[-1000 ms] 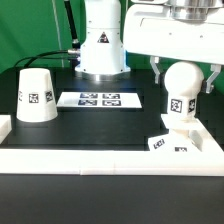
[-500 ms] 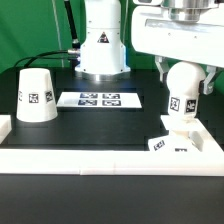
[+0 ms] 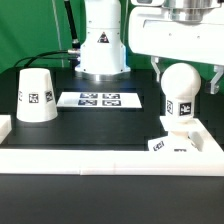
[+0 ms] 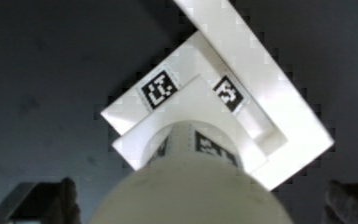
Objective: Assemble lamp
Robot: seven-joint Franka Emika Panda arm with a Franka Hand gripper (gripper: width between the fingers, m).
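Gripper (image 3: 188, 80): released, fingers apart on either side of bulb, not touching
Bulb (image 3: 180, 97): upright on base (image 3: 168, 144), tabletop's front corner, exterior view's right
Shade (image 3: 35, 97): near tabletop's edge, exterior view's left

A robotics lab: a black table (image 3: 90, 125) with a marker board (image 3: 99, 99) and white robot base (image 3: 103, 40).
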